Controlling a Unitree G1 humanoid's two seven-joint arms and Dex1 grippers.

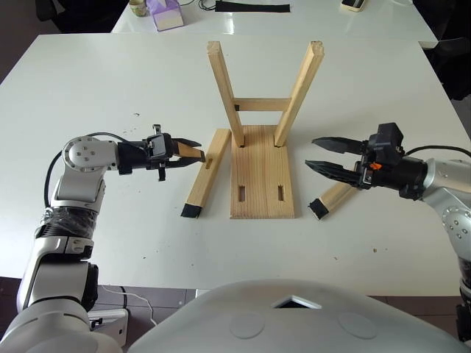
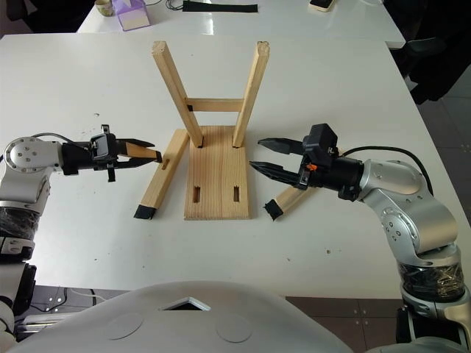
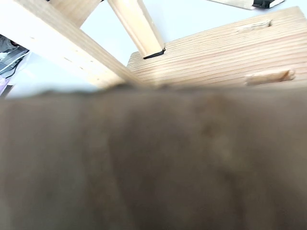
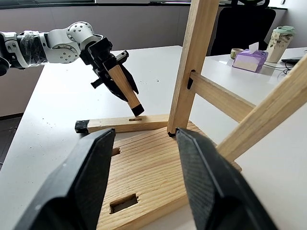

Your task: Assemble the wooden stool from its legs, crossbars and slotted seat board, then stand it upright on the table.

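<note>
A purple tissue box (image 1: 166, 13) and a jar (image 1: 137, 7) stand on the far table (image 1: 331, 22), well beyond the left gripper (image 1: 196, 151). A black strip (image 1: 252, 8) lies beside them.

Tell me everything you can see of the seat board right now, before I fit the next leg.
The seat board is a pale rectangular plank with lengthwise grain, lying flat on the white table. A left leg and a right leg stand in its far slots, joined by a crossbar. Its two near slots are empty. A loose leg lies beside its left edge. The open right gripper hovers off its right edge, not touching.
</note>
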